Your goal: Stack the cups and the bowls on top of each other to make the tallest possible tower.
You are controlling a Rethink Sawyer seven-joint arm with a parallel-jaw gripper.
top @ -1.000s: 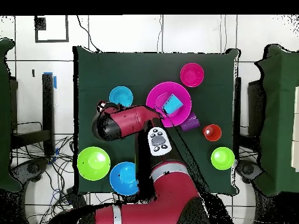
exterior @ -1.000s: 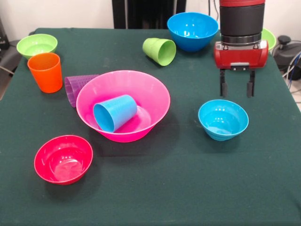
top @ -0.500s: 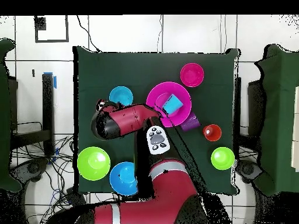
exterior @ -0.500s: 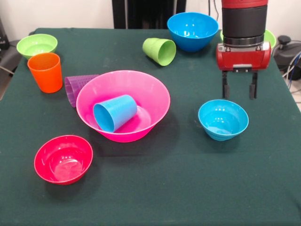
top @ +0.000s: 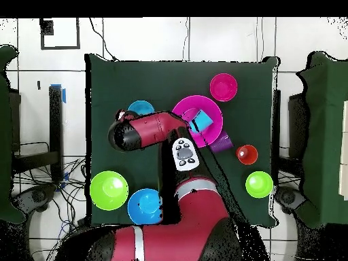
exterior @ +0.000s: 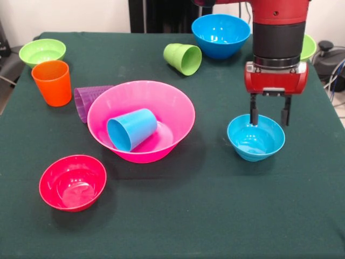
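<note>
Risk lies at the small light blue bowl point(exterior: 255, 137), at four o'clock on the bench point(exterior: 215, 216), where the spread, empty pincer point(exterior: 269, 113) straddles its far rim and could tip it.

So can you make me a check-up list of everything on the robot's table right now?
Surface: green cloth table, flat.
Bowls: big pink bowl; red bowl in front of it; small blue bowl; bigger blue bowl and two green bowls at the far edge.
Cups: blue cup lying inside the pink bowl; purple cup lying beside it; green cup on its side; orange cup upright.
Tower: nothing stacked yet.
Clutter: nothing seen.
Hand: hand open, above the small blue bowl's far rim, holding nothing.
Cables: wires on the floor beside the table.
Surroundings: white tiled floor.
</note>
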